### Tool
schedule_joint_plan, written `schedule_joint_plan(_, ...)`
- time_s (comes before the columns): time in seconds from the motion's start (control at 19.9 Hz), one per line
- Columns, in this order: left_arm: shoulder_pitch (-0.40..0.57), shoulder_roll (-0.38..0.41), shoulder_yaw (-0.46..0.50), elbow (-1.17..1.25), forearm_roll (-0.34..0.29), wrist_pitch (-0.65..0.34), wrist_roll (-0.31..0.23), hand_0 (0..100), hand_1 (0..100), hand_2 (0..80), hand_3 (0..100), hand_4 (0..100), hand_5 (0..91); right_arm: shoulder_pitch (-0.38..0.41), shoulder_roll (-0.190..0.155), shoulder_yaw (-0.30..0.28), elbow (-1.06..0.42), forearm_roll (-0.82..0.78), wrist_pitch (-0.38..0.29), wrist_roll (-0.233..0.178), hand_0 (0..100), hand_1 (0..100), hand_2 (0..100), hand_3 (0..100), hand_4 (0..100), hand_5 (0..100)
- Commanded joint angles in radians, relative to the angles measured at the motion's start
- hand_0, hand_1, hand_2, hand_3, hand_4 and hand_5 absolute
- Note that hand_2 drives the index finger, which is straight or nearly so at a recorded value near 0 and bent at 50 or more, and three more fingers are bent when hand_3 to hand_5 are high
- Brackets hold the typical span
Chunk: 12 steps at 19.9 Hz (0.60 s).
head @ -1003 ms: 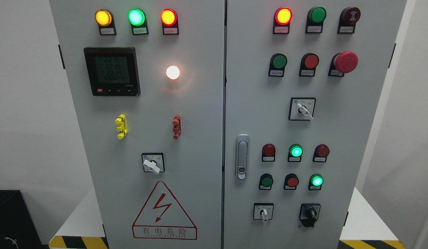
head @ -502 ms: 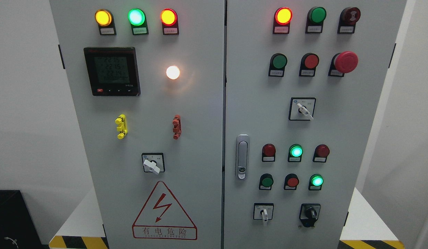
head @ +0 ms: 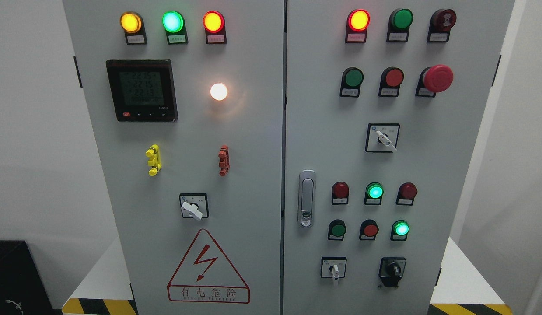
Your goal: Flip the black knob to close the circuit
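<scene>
I can't see either hand, L or R, so I can't tell if they're open or holding anything. No arm shows at the bottom edge.

The black knob (head: pixel 392 271) sits low on the right door of the big grey cabinet (head: pixel 253 131), near the bottom right corner. Its pointer looks about straight up-down, maybe tipped a bit, hard to tell. Just left of it is a small white switch (head: pixel 334 269). Above are two green lights (head: pixel 401 229) that glow, w/ red buttons beside them. The door latch (head: pixel 306 197) is further left.

What changed in the last sec? Nothing on the doors. Only the tiny numbers on the meter screen (head: pixel 141 89) flicker. Knob looks the same, lights the same.

So I think the job hasn't begun yet. Next a hand must come up to the knob, prob the R one, since it's closer.
</scene>
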Motion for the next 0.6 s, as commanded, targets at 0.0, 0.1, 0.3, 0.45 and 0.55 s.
schedule_joint_plan(0.0,0.0,0.0,-0.02,0.021,-0.021,0.0,0.0,0,0,0.0,0,0,0.0,-0.028,-0.008,-0.001,-0.102,0.049,0.031,0.04,0,0,80,97,78,75)
schedule_joint_plan(0.1,0.0,0.0,-0.02,0.021,-0.021,0.0,0.0,0,0,0.0,0,0,0.0,-0.044,-0.008,-0.001,-0.104,0.062,0.048,0.045,0,0,80,98,79,75)
schedule_joint_plan(0.3,0.0,0.0,-0.02,0.021,-0.021,0.0,0.0,0,0,0.0,0,0,0.0,-0.099,-0.01,0.003,-0.091,0.086,0.086,0.046,0,0,80,98,79,76)
schedule_joint_plan(0.45,0.0,0.0,-0.02,0.021,-0.021,0.0,0.0,0,0,0.0,0,0,0.0,-0.133,-0.01,0.001,-0.061,0.14,0.092,0.066,0,0,80,98,79,76)
schedule_joint_plan(0.55,0.0,0.0,-0.02,0.021,-0.021,0.0,0.0,0,0,0.0,0,0,0.0,-0.144,-0.008,0.001,-0.052,0.146,0.103,0.069,0,0,80,98,79,76)
